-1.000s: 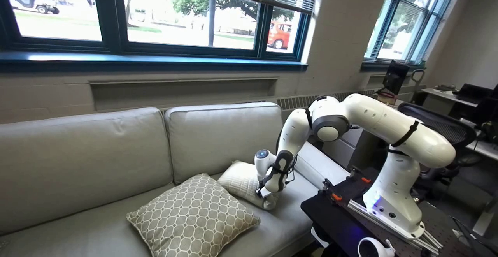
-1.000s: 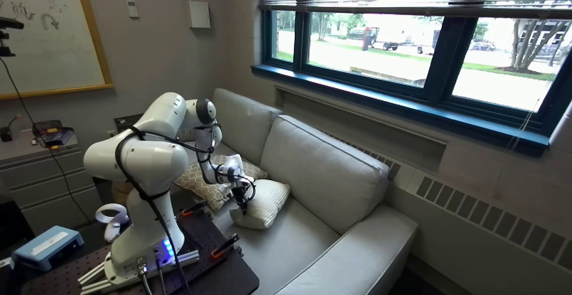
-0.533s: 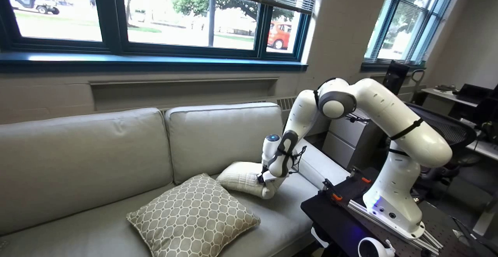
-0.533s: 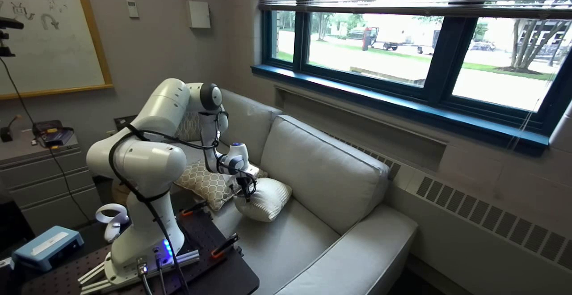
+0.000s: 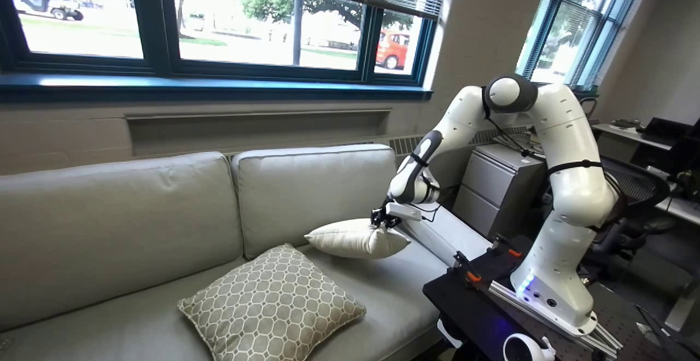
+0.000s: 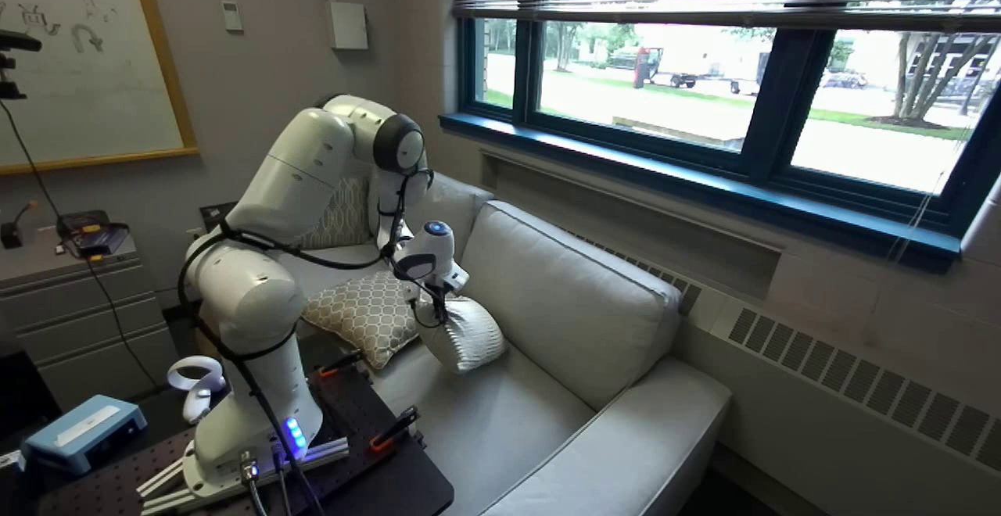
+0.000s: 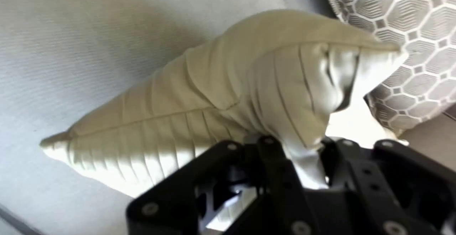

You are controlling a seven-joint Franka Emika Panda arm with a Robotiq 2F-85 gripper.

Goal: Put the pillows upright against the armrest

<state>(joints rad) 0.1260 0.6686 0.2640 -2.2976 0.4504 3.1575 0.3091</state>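
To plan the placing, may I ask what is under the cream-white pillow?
The sofa seat shows around and below the cream-white pillow, which the end effector grips. The patch directly beneath is covered: I cannot tell whether the pillow touches the seat.

The small pillow point(image 5: 347, 239) is coloured cream; the large pillow point(image 5: 273, 306) is patterned in tan with white lattice. The armrest point(image 6: 626, 446) is covered in pale grey; the tool point(image 7: 301, 147) is coloured black.

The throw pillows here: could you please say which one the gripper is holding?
The plain cream-white pillow, its fabric pinched by the gripper; the tan lattice pillow and the far patterned pillow are ungripped.
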